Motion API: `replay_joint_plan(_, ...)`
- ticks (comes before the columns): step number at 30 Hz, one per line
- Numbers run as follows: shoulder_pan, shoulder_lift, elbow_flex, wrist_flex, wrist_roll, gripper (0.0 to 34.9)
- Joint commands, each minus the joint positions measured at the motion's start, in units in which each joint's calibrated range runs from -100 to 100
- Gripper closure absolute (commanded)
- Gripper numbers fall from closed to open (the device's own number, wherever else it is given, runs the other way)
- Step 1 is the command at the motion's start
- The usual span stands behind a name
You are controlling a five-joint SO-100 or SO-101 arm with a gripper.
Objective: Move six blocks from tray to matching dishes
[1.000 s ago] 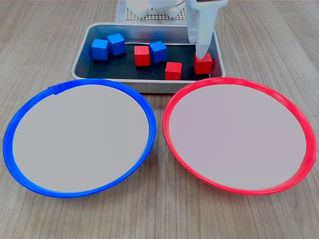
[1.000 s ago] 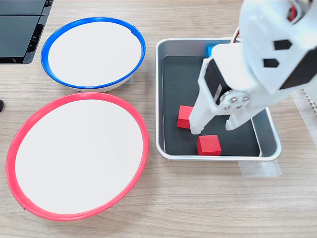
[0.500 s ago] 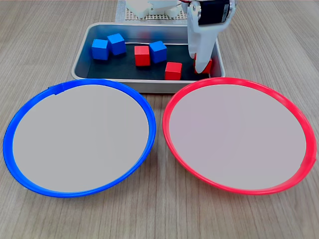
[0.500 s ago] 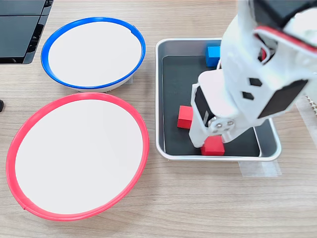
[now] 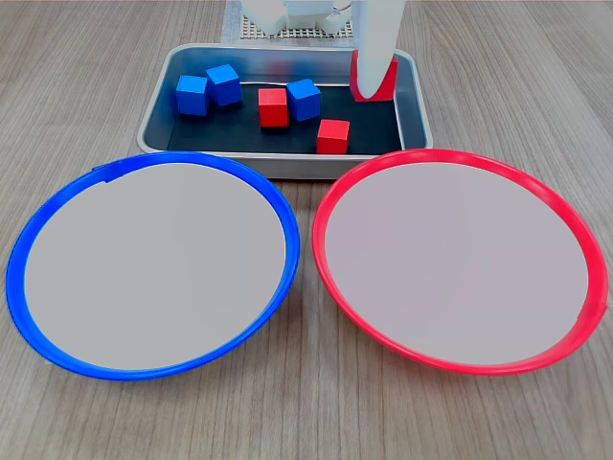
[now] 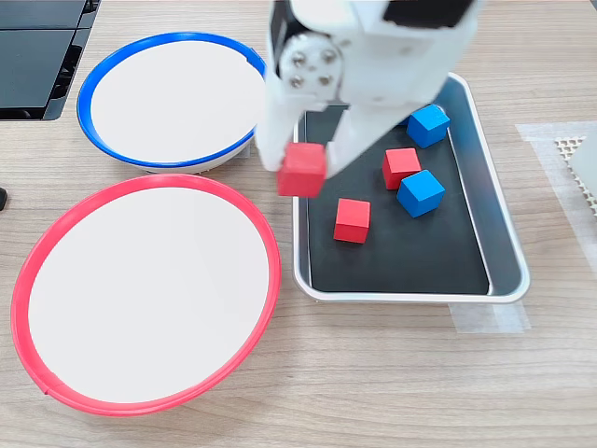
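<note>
Moved: red block now lifted clear of tray, clamped in fingers.
Tray: three blue, two red.
Dishes: two, bare.

A wood-grain table bears the tray, blue-rimmed dish and red-rimmed dish.

Both big round dishes, blue-rimmed and red-rimmed, are sitting bare, open from above. Rectangular silver tray: its near half in second exterior view is lying free; red cubes and blue cubes are crowding the middle.
</note>
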Motion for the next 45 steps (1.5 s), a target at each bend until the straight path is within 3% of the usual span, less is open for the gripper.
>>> replay_joint_plan(1, -1.57, 9.42, -14.69, -6.02, -0.59, 34.7)
replay_joint_plan(7, -3.92, 20.68, -18.24, -14.02, 0.68, 33.5)
replay_joint_plan(10, -4.02, 23.50, -18.05, -15.26, 1.86, 23.9)
replay_joint_plan(12, -4.11, 23.75, -16.87, -15.34, 3.17, 14.9)
replay_joint_plan(13, -4.20, 23.33, -16.23, -15.10, 3.71, 12.2)
replay_joint_plan(15, -3.73, 20.94, -14.96, -13.53, 3.81, 12.4)
replay_joint_plan(16, -3.17, 17.78, -13.41, -11.88, 3.61, 20.3)
replay_joint_plan(19, -1.38, 10.45, -9.77, -6.68, 2.59, 34.6)
replay_joint_plan(23, 2.20, -0.98, -0.12, 5.13, 0.24, 34.6)
replay_joint_plan(27, 5.02, -6.35, 9.89, 7.93, -0.88, 34.3)
replay_joint_plan(31, 6.71, -7.46, 19.27, 7.44, -0.98, 19.5)
replay_joint_plan(34, 7.09, -6.10, 21.18, 5.04, -1.17, 16.6)
replay_joint_plan(45, 5.30, 4.22, 18.54, -1.23, -2.39, 16.8)
